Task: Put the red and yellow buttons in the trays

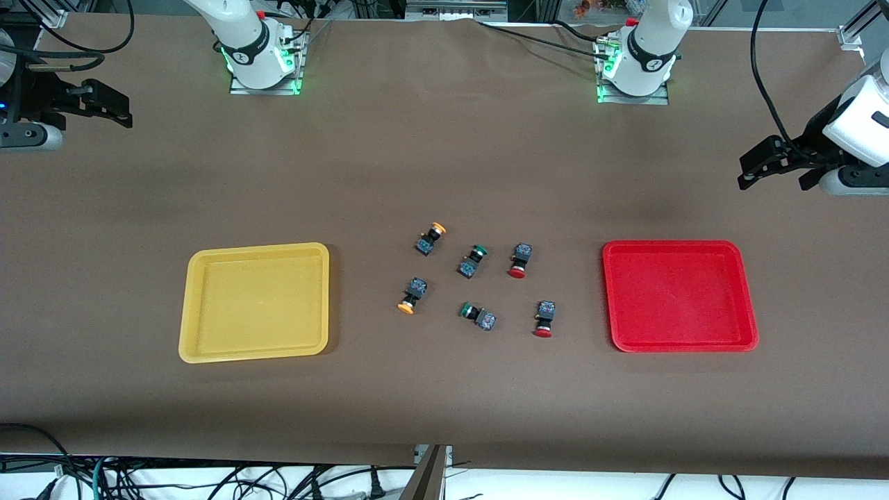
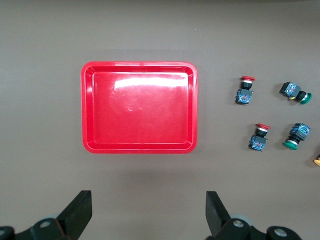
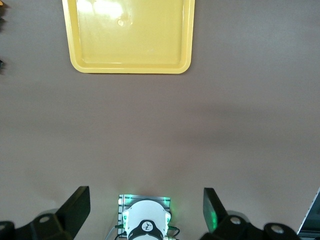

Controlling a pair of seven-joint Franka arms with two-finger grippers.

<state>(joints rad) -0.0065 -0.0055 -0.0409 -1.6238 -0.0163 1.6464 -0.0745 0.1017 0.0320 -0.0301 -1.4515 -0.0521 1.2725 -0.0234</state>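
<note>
Two red-capped buttons (image 1: 519, 260) (image 1: 544, 318) and two orange-yellow-capped buttons (image 1: 430, 238) (image 1: 412, 295) lie on their sides mid-table, between the empty yellow tray (image 1: 255, 302) and the empty red tray (image 1: 678, 296). My left gripper (image 1: 771, 173) is open and empty, over bare table at the left arm's end. Its wrist view shows the red tray (image 2: 139, 107), both red buttons (image 2: 244, 90) (image 2: 259, 136) and the open gripper (image 2: 149, 210). My right gripper (image 1: 119, 110) is open and empty, over bare table at the right arm's end. Its wrist view shows the yellow tray (image 3: 131, 35) and the gripper (image 3: 146, 210).
Two green-capped buttons (image 1: 472, 260) (image 1: 478, 314) lie among the red and yellow ones. The arm bases (image 1: 260, 59) (image 1: 635, 69) stand along the table edge farthest from the front camera. Brown table surface surrounds the trays.
</note>
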